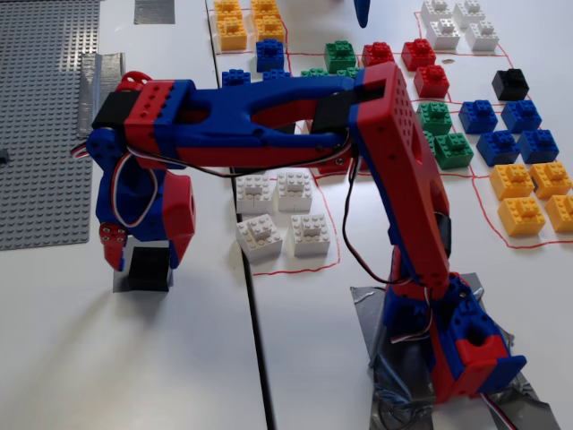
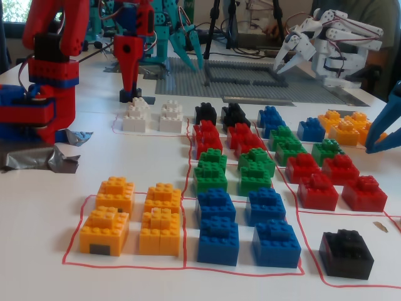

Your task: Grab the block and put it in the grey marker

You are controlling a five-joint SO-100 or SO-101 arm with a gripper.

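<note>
The black block (image 1: 149,269) stands on the table at the left, on the dark-grey marker (image 1: 125,287), whose edge shows under and left of it. My red and blue gripper (image 1: 146,260) points straight down over the block, one finger on each side. A thin gap shows between the left finger (image 1: 115,255) and the block, so the jaws stand open. In the other fixed view the gripper (image 2: 130,88) hangs at the back left, and the block (image 2: 130,97) is a small dark shape at its tip.
The large grey baseplate (image 1: 45,116) lies at the left, with a silver tape strip (image 1: 98,81) on its edge. Another dark-grey patch (image 1: 154,11) lies at the top. White bricks (image 1: 282,215) and rows of coloured bricks (image 1: 519,134), including a spare black one (image 1: 510,83), fill the middle and right.
</note>
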